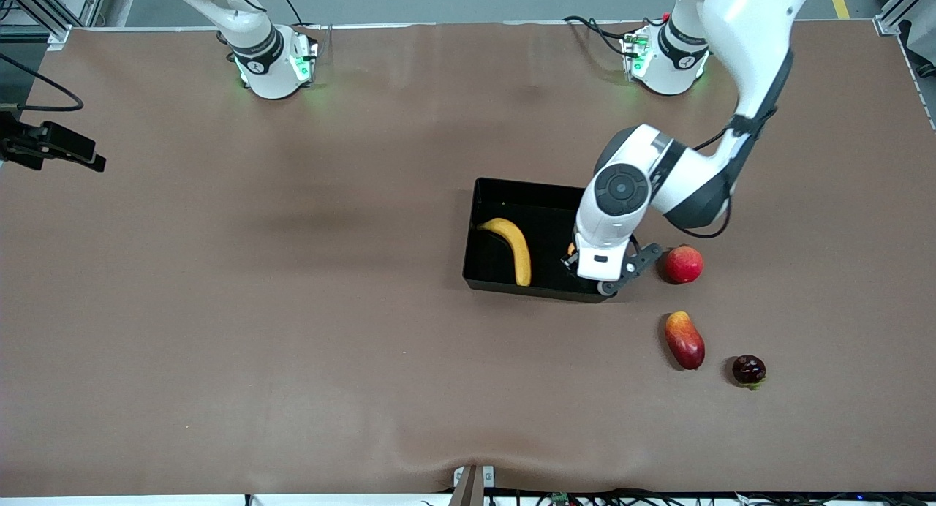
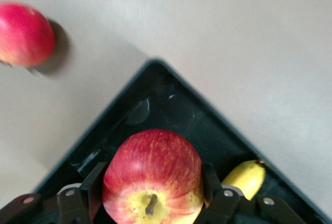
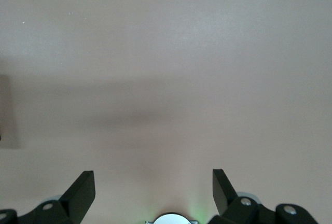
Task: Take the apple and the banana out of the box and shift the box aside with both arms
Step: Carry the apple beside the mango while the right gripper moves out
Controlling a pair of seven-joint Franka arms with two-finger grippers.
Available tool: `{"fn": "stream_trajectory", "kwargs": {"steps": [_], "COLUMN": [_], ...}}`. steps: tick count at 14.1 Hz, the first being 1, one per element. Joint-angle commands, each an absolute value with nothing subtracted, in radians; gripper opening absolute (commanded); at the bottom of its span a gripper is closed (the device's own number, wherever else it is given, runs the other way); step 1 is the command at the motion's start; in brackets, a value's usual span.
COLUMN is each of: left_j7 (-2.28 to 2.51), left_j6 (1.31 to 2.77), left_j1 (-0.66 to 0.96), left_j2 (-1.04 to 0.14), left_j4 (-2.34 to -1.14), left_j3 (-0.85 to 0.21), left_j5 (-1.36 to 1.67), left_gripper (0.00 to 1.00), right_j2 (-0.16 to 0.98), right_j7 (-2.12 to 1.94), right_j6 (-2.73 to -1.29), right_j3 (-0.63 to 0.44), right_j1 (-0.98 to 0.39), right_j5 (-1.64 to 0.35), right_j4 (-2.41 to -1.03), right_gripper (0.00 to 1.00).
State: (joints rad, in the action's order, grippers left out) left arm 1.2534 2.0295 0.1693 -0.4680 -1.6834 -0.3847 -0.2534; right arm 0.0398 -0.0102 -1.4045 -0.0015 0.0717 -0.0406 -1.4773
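Observation:
The black box [image 1: 526, 191] lies mid-table, toward the left arm's end. A yellow banana [image 1: 513, 248] rests inside it. My left gripper [image 2: 153, 185] is above the box's corner [image 2: 171, 107] at the left arm's end, shut on the red apple [image 2: 153, 164] with yellow patches, one finger [image 2: 95, 182] on each side. The banana's tip [image 2: 248, 177] shows beside the apple. In the front view the hand hides nearly all of the apple. My right gripper [image 3: 154, 190] hangs open over bare table with nothing between its fingers; the front view shows that arm's base [image 1: 267, 60] and, at the left edge, its black fingers.
A plain round red fruit [image 1: 683, 264] lies just outside the box toward the left arm's end. An oblong red-yellow mango [image 1: 684, 339] and a small dark fruit [image 1: 749, 370] lie nearer the front camera. Brown table [image 1: 256, 272] stretches toward the right arm's end.

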Motion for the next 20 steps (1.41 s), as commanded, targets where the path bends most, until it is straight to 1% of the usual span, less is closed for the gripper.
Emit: {"fn": "stream_trajectory", "kwargs": {"steps": [1,3,6,10,16,20], "left_j7": [1.163,1.077,0.965,0.813,0.608,0.519], "left_j6": [1.936,1.913,1.911,1.911,1.911,1.913], "left_j1": [0.144,0.095,0.037,-0.049,-0.170,-0.230], "left_j2": [-0.459,-0.443,-0.428,-0.428,-0.442,-0.451], "left_j4": [-1.593,-1.569,-1.566,-1.562,-1.566,-1.575], "left_j3": [-0.382,-0.387,-0.388,-0.387,-0.385,-0.383], "left_j5": [-0.273,-0.267,-0.262,-0.262,-0.264,-0.270], "left_gripper": [0.00,0.00,0.00,0.00,0.00,0.00], "right_j2": [0.052,0.060,0.077,0.095,0.138,0.172], "right_j7": [0.002,0.003,0.026,0.193,0.250,0.353], "right_j6": [-1.414,-1.423,-1.425,-1.450,-1.450,-1.483], "right_j3": [0.006,0.008,0.008,0.008,0.008,0.008], "right_j1": [0.077,0.074,0.032,-0.037,-0.090,-0.152], "right_j5": [-0.084,-0.119,-0.135,-0.127,-0.135,-0.130], "right_j4": [-1.468,-1.466,-1.466,-1.466,-1.466,-1.466], "right_gripper": [1.00,1.00,1.00,1.00,1.00,1.00]}}
